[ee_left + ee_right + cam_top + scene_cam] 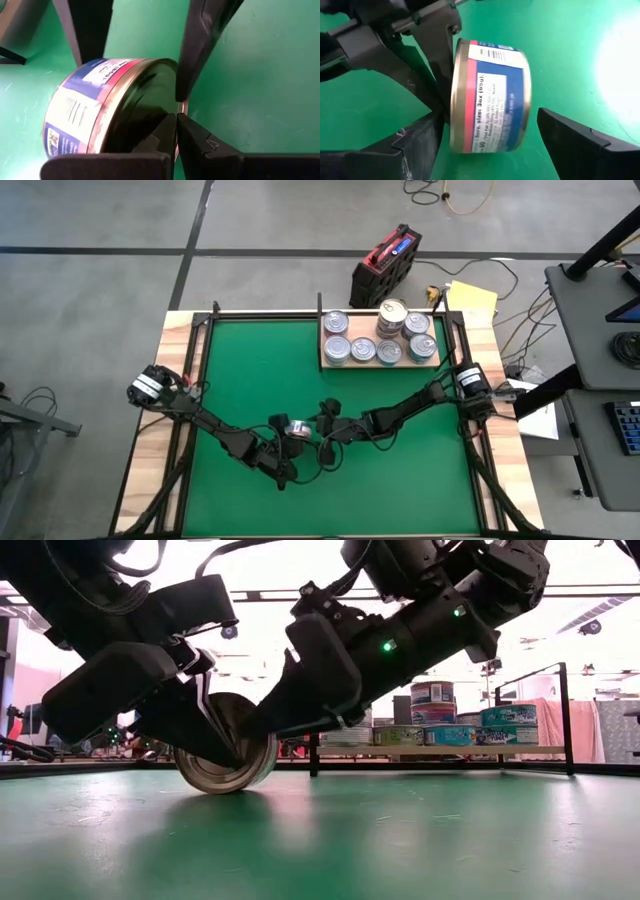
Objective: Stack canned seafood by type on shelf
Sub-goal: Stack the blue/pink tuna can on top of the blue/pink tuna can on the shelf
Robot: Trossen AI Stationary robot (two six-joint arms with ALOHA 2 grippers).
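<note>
1. The short round tin with a blue, white and red label and metal rims (490, 97) is tipped up on its edge on the large green mat (250, 370), well short of the pale wooden shelf board (382, 363); it is not flat, so it cannot yet be stacked
2. The left gripper (176, 117) has its dark fingers pressed together, pinching the tin's rim; this thin hold is probably what keeps the tin tilted up rather than lying down
3. The right gripper (487, 145) has its fingers spread on either side of the tin's labelled wall, one finger (585, 145) standing clear of the metal (the other sits low beside the left arm's fingers); I judge it is lining up to take the tin across its width, a firmer hold for carrying
4. On the shelf board the other silvery-lidded tins (362, 350) already stand in rows, with one pile (392, 313) rising higher at the far side; that leaves the back row or the top of another tin as the likely goal
5. Risk: if the left gripper lets go early, the tin could roll away from the shelf board
</note>
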